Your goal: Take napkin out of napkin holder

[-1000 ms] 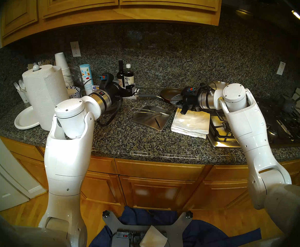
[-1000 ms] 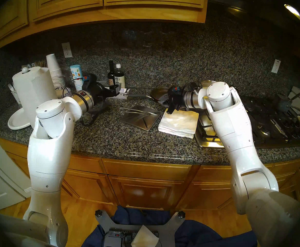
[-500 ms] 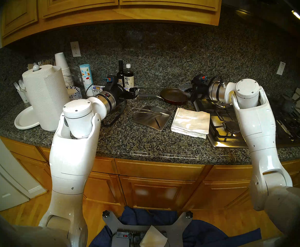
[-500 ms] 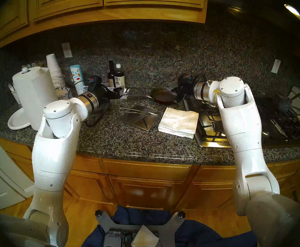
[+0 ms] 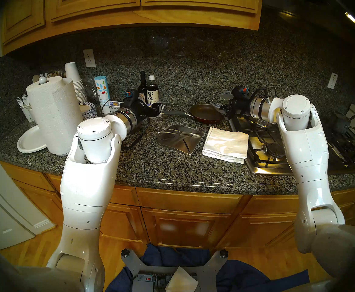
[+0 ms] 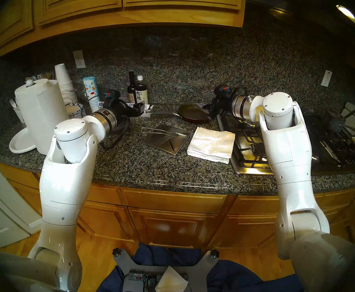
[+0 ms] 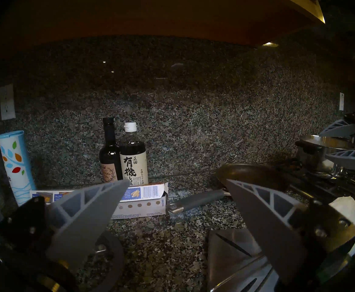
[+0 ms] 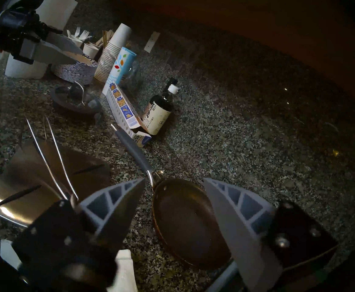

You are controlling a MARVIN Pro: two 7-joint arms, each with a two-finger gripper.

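Since a second ago, right hand has lifted off the napkin, now spread, empty. Napkin lies on counter below it, beside napkin holder. Left hand spread, empty.

2 head cams high; wrist cams low.

The counter is dark speckled granite. At its left end stand a paper towel roll and a white plate, with stacked cups and a blue canister behind. Two dark bottles stand at the back wall, a flat box before them. A frying pan lies mid-counter. Nearer the front the steel napkin holder lies flat, and the napkins sit just beside it, touching the cooktop.
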